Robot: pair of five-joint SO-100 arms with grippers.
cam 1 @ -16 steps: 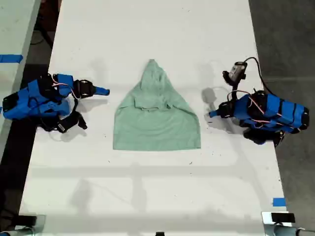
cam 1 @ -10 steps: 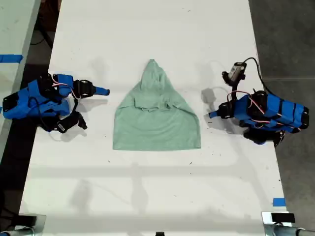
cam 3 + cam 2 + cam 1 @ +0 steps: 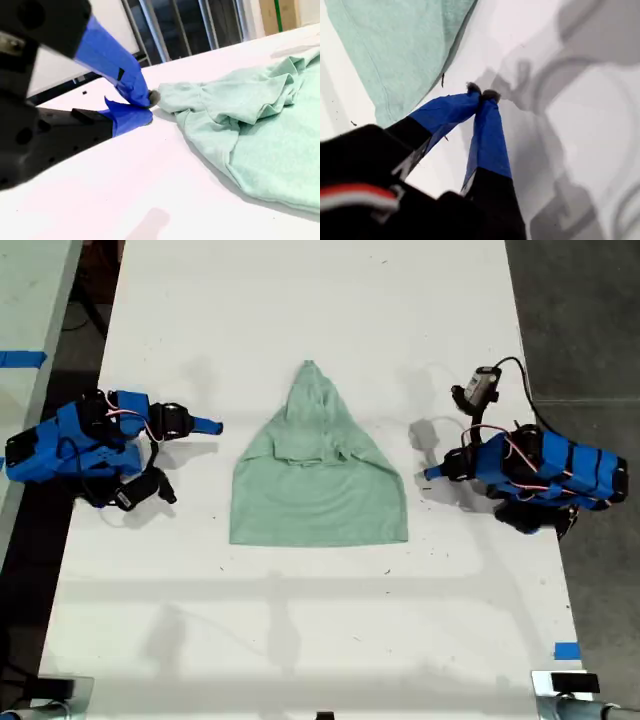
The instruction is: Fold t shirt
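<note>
White table [image 3: 300, 300]: t shirt [image 3: 318, 475] between end effectors.

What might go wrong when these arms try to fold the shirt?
My first gripper is shut beside the t shirt; advancing like that would likely shove the cloth, not grip it. The fabric near its narrow end is bunched, so a pinch might catch extra layers.

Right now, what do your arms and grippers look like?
Both arms are blue printed segments with black motor blocks and thin red and white wires looped along them. My first gripper and my second gripper have black bodies, and their fingers are wrapped in blue tape. A black cable loops above the arm on the exterior view's right.
</note>
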